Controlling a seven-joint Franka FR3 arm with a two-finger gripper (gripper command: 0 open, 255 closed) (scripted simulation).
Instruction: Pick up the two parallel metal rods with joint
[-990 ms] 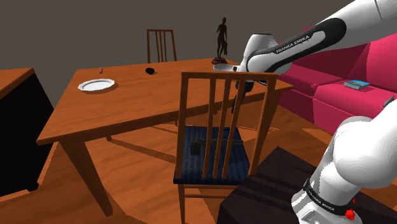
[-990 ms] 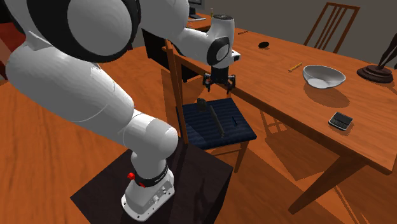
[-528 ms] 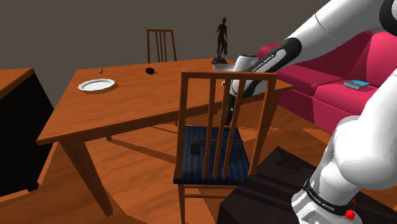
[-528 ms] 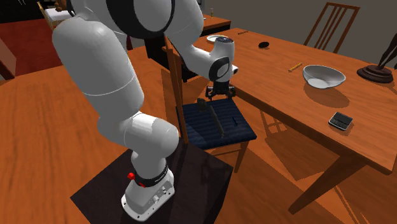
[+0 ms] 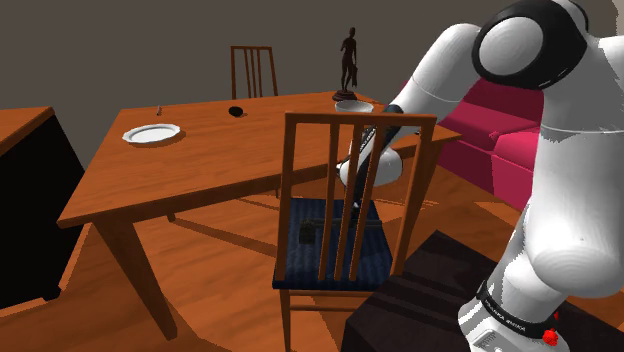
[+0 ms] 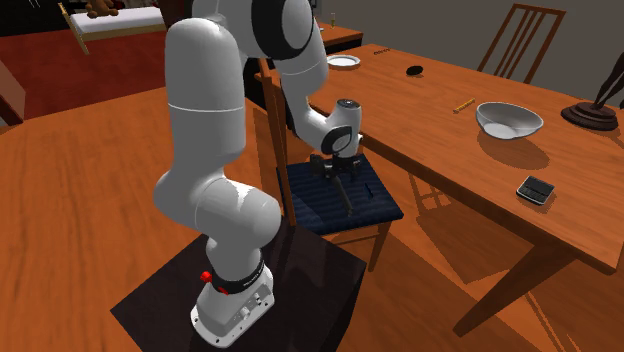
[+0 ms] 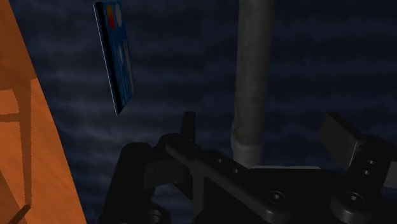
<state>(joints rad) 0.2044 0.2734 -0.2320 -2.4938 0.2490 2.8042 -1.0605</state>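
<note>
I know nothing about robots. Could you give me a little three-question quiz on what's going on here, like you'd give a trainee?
1. True or false: the claw is above the chair's blue seat.
2. What lies on that seat beside the dark rod? A) a blue card B) a spoon C) an apple
3. Fill in: the white bowl stands on the wooden ____.
Key: 1 true; 2 A; 3 table.
</note>
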